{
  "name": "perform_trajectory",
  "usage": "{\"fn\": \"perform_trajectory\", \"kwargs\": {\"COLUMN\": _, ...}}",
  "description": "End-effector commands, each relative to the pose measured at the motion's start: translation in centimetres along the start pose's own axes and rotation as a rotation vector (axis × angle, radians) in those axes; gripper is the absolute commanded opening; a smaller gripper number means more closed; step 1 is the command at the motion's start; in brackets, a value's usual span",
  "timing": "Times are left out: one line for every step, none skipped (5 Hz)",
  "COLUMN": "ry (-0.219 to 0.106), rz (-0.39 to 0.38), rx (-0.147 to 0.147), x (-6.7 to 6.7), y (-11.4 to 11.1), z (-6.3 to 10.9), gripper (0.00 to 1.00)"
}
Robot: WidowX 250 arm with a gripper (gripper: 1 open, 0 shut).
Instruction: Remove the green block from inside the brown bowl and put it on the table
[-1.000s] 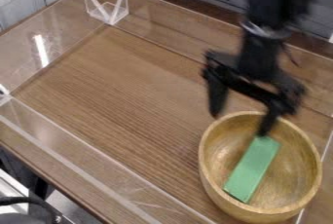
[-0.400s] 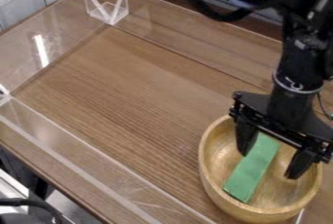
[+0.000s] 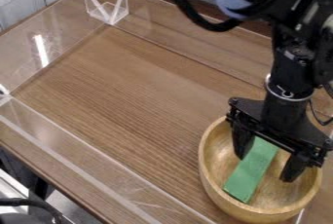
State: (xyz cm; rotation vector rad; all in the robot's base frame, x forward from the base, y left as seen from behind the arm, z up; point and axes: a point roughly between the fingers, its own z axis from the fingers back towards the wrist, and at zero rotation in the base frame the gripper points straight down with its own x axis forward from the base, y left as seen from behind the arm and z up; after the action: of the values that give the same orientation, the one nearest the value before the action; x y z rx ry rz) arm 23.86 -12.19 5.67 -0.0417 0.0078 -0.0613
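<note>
The green block [image 3: 252, 173] lies flat and slanted inside the brown bowl [image 3: 213, 162] at the lower right of the table [image 3: 130, 92]. My gripper [image 3: 276, 160] hangs down into the bowl with its jaws open wide. One dark finger stands at the block's upper left, the other finger [image 3: 302, 162] at its right. The block's upper end sits between them; I cannot tell whether either finger touches it. The black arm rises from the gripper toward the top right.
Low clear plastic walls [image 3: 78, 160] border the tabletop, with a clear corner piece [image 3: 104, 6] at the far left. The bowl sits close to the front and right walls. Open wood surface stretches left of the bowl.
The gripper has moved from above the bowl's far rim to the right and down into the bowl, now straddling the block's upper end. The block and bowl have not moved.
</note>
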Motion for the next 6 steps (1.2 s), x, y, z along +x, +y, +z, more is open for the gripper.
{"fn": "perform_trajectory", "kwargs": {"ry": -0.034, "rz": 0.005, "rx": -0.017, "x": 0.61, "y": 0.17, "z": 0.53, "gripper": 1.00}}
{"fn": "perform_trajectory", "kwargs": {"ry": -0.035, "rz": 0.004, "rx": -0.021, "x": 0.70, "y": 0.33, "z": 0.33, "gripper": 1.00}}
{"fn": "perform_trajectory", "kwargs": {"ry": -0.035, "rz": 0.004, "rx": -0.025, "x": 0.80, "y": 0.47, "z": 0.18, "gripper": 1.00}}
{"fn": "perform_trajectory", "kwargs": {"ry": -0.035, "rz": 0.004, "rx": -0.030, "x": 0.89, "y": 0.60, "z": 0.11, "gripper": 1.00}}
{"fn": "perform_trajectory", "kwargs": {"ry": -0.034, "rz": 0.003, "rx": -0.034, "x": 0.99, "y": 0.71, "z": 0.02, "gripper": 1.00}}
{"fn": "perform_trajectory", "kwargs": {"ry": -0.033, "rz": 0.003, "rx": -0.039, "x": 1.07, "y": 0.79, "z": -0.06, "gripper": 1.00}}
